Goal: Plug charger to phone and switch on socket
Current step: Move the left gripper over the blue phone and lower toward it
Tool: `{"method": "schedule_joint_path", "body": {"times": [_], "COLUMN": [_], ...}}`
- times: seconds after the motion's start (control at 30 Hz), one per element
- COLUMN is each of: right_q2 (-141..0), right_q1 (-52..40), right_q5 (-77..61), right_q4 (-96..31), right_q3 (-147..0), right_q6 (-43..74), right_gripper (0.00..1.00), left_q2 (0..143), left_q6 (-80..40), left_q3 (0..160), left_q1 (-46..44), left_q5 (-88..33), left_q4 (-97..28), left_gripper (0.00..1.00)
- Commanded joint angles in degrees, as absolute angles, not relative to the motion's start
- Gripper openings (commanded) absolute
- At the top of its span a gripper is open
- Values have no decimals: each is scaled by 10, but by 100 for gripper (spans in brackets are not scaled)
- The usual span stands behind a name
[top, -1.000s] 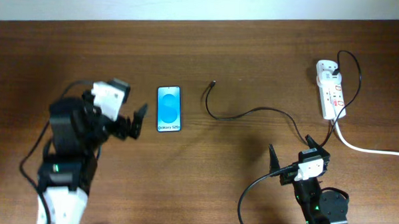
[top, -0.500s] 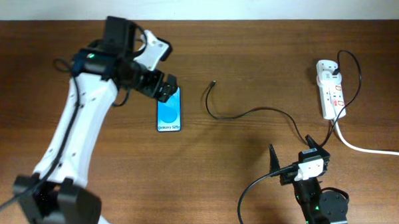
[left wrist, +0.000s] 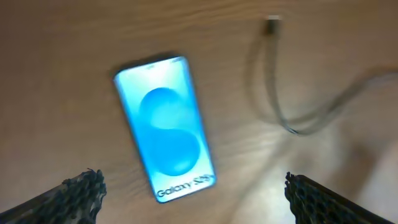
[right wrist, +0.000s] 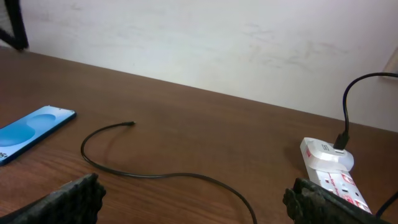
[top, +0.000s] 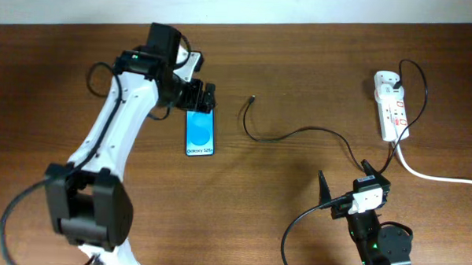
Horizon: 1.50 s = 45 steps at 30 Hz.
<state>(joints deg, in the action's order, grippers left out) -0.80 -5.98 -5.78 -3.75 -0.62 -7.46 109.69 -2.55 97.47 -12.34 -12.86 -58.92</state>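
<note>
black left pincer (top: 201, 102): jaws spread wide, nothing held; it hangs over the far end of the phone, with a finger to either side in the left wrist view.
phone (left wrist: 166, 127): flat on the table, blue screen up and lit, "galaxy s25" text at the near end; nothing is plugged into it.
charger (top: 291, 134): thin black cable lying loose in a curve on the wood; its small plug tip (top: 253, 98) rests just right of the phone and apart from it, and the other end runs to the socket.
right pincer (top: 344, 179): open and empty, raised by the near edge, well apart from phone and socket.
socket (top: 392, 106): white strip with red markings at the far right; a black plug sits in its far end.
white lead (top: 439, 177): runs off to the right.
table (top: 317, 64): brown wood.
</note>
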Motion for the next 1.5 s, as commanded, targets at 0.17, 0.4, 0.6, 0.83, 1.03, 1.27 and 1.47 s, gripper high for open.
{"method": "schedule_joint_path", "body": {"times": [0.17, 0.4, 0.6, 0.83, 1.03, 1.27, 1.47], "right_q2": [-2, -2, -2, -2, -2, -2, -2], "right_q1": [-56, -56, -56, -56, -56, -56, -56], "right_q5": [-53, -53, -53, -53, -53, -53, -53], "right_q4": [-41, -41, -41, -41, -41, -41, -41], "right_q3": [-3, -3, -3, -3, -3, -3, -3], "right_q6": [-71, -71, -71, -71, -71, -71, -71], "right_gripper": [98, 98, 98, 98, 98, 98, 98], "left_q2": [1186, 1223, 1246, 1263, 1264, 1266, 1267], "left_q6": [-161, -171, -166, -166, -164, -156, -156], "left_q3": [986, 986, 986, 986, 986, 970, 956], "left_q1": [-165, -165, -165, -168, -169, -169, -169], "left_q5": [-31, -10, -11, -11, -10, -10, -10], "left_q4": [-581, -574, -564, -562, -559, -543, -529], "left_gripper": [99, 99, 99, 99, 99, 99, 99]}}
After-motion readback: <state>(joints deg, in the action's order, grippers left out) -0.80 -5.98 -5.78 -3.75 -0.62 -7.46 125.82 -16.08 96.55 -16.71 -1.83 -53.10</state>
